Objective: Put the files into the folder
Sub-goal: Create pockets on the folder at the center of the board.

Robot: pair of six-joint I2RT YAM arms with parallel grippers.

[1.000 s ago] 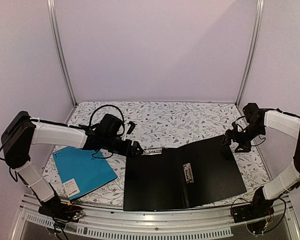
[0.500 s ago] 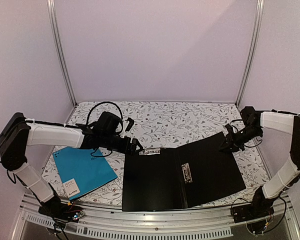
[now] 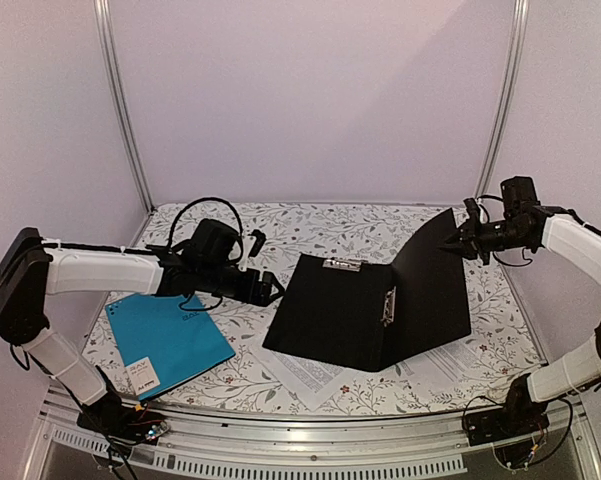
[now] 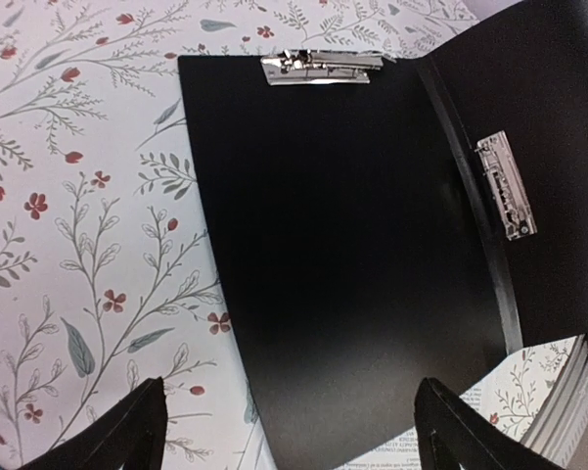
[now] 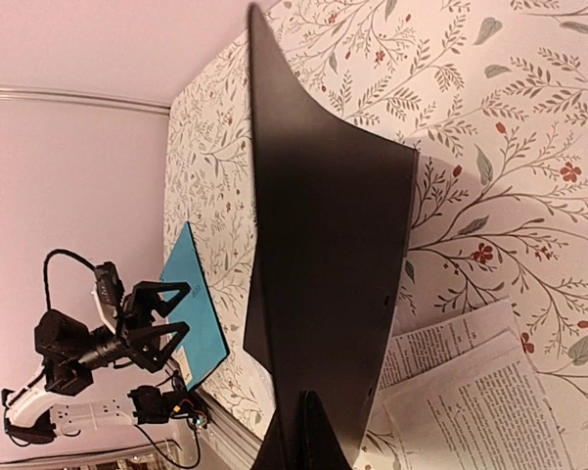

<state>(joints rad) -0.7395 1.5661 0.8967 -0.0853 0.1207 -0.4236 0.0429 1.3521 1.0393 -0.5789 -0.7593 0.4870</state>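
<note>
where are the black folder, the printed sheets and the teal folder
black folder (image 3: 330, 315), top view, middle of its flat left panel
printed sheets (image 5: 489, 392), right wrist view, text area of the top sheet
teal folder (image 3: 170, 340), top view, centre of its cover

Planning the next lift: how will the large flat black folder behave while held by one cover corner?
The large flat black folder looks semi-stiff: its raised cover bows only slightly in the right end effector's pinch. It probably hinges at the spine, since the other panel lies flat.

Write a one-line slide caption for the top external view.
Right hand holds the black folder's cover raised above printed sheets; left hand hovers open beside it.
</note>
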